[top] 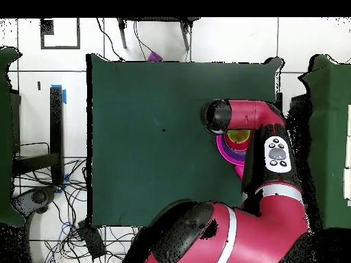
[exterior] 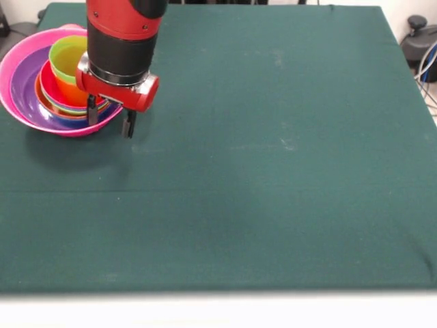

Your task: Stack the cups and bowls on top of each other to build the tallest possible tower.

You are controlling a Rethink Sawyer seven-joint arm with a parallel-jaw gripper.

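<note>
- Nearest you is the green surface (exterior: 273, 205), bare across its near stretch.
- You have one tower (exterior: 51, 89) at the far left of the front view: bowls nested in a wide pink bowl (exterior: 13, 61), then a purple bowl (exterior: 24, 85), with one lime green cup (exterior: 68, 58) on top.
- The inner bowls show only as rims; you can't count them reliably.
- Your end effector (exterior: 109, 117) hangs just beside the tower, fingers apart and holding nothing.
- In the overhead view the arm (top: 274, 151) hides most of the tower; cables lie on the floor.

The arm (exterior: 123, 34) hangs straight down — gripper (exterior: 109, 117) low, its dark fingers (exterior: 128, 124) parted, holding nothing.
</note>
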